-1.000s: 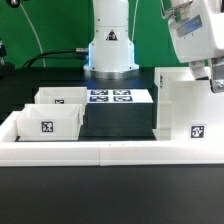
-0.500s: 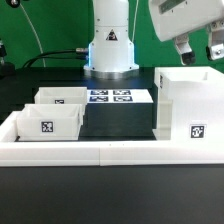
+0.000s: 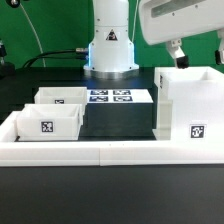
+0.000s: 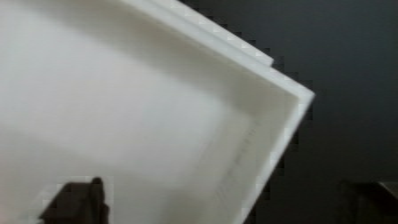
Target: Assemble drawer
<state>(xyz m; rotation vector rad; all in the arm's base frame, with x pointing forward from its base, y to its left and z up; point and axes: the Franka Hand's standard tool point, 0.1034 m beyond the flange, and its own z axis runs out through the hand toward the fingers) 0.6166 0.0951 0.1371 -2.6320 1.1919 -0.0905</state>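
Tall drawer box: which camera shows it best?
Exterior view: most of the tall box shows at that view's right, its tag facing the camera. The wrist view gives only one blurred white corner.

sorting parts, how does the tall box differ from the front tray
The tall box stands far higher than the front tray. The box sits at the exterior view's right, the tray at its left. The box's tag is low on its face; the tray's tag is centred. Both are white.

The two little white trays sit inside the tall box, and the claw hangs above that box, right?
Not inside: both trays stand apart from the tall box, on the exterior view's left. The gripper does hang above it.
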